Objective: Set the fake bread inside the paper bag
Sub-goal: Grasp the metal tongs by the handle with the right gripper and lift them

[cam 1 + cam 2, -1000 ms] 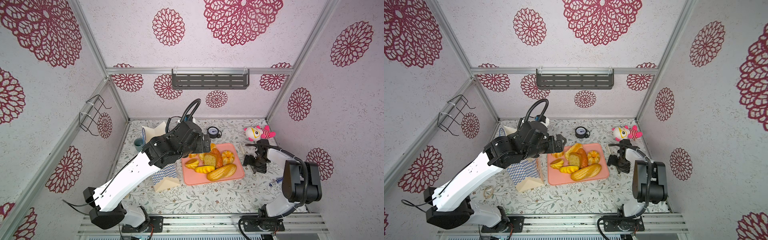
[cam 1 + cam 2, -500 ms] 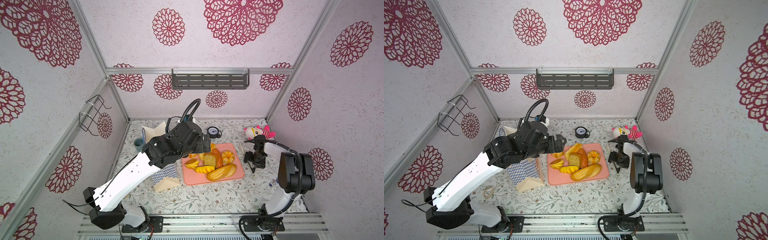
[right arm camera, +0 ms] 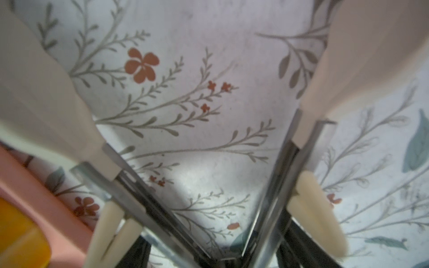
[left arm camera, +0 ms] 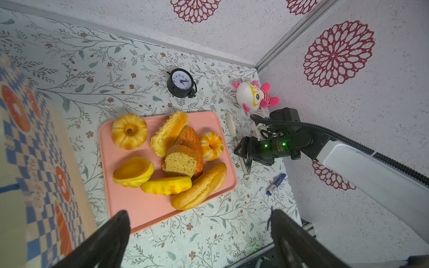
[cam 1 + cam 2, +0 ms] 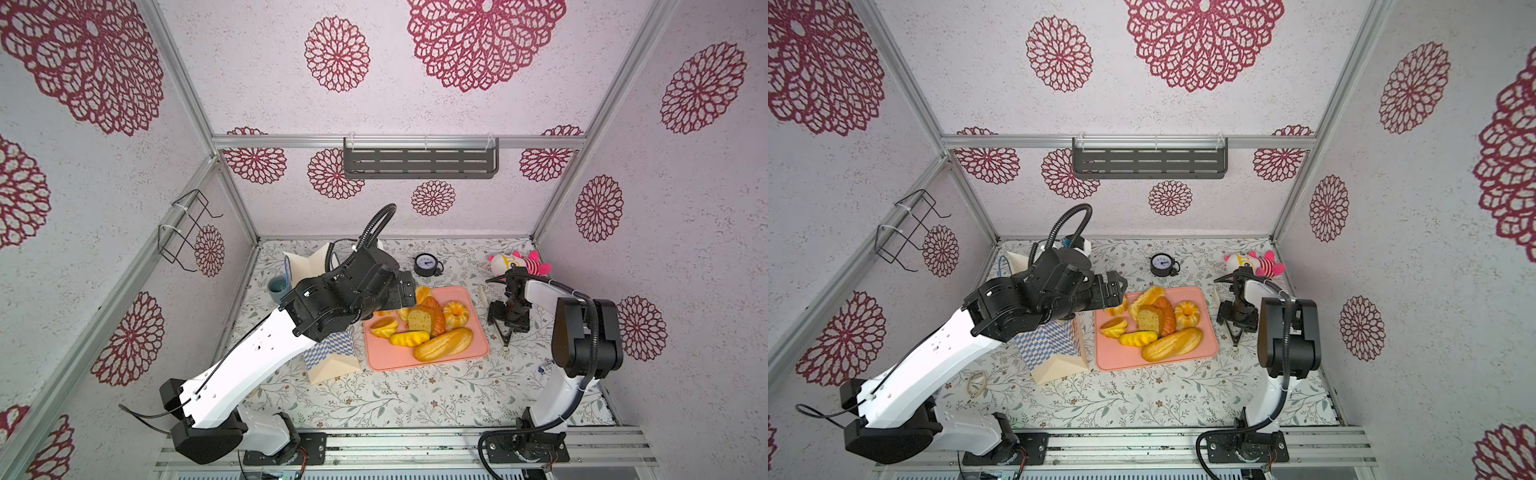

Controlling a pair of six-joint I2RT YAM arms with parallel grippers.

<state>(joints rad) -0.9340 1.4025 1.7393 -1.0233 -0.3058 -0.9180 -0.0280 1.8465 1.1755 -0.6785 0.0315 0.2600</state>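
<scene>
In both top views the bread lies heaped on the tray at centre frame, just right of the standing bag. The left gripper hangs over the tray's upper left corner, fingers spread wide and empty. Right of the tray, the right gripper straddles the tongs, pads at the arms' outer sides; whether they pinch, I cannot tell.

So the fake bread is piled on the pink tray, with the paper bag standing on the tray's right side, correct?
Not quite: the paper bag stands on the left of the pink tray, not the right, as both top views show. The fake bread is indeed piled on the tray.
</scene>
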